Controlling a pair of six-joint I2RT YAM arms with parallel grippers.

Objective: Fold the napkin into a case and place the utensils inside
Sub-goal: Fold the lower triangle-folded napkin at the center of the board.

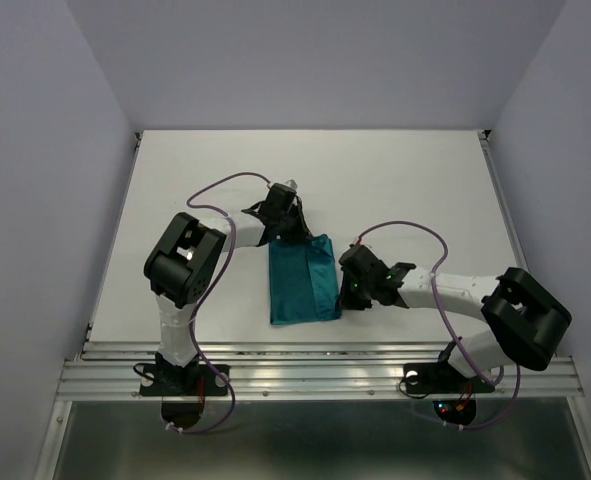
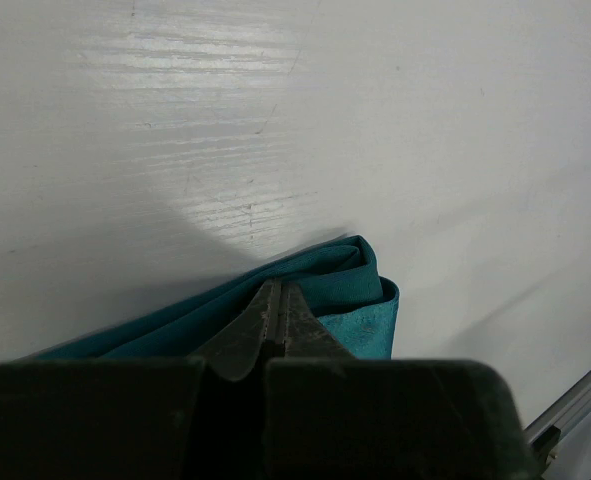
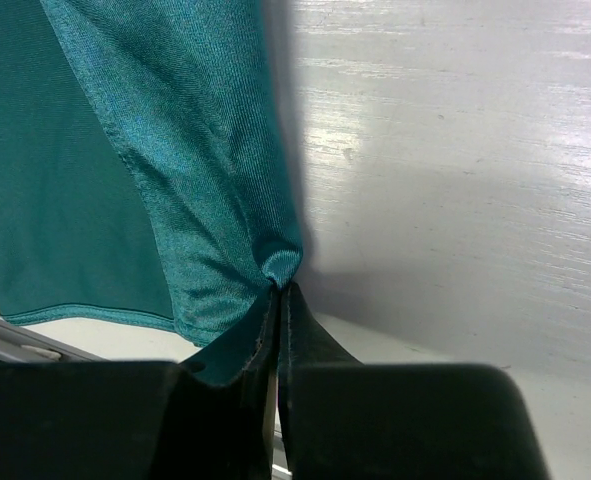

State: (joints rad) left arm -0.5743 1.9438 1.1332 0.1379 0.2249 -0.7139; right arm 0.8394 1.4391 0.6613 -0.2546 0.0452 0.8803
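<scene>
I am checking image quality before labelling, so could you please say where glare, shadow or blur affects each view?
Top external view: even light, sharp, mild glare on the metal rail; napkin clear. Left wrist view: bright glare on the table, shadow beside the napkin, left pincer soft and dark. Right wrist view: streaky glare at right, right pincer dark and blurred.
</scene>
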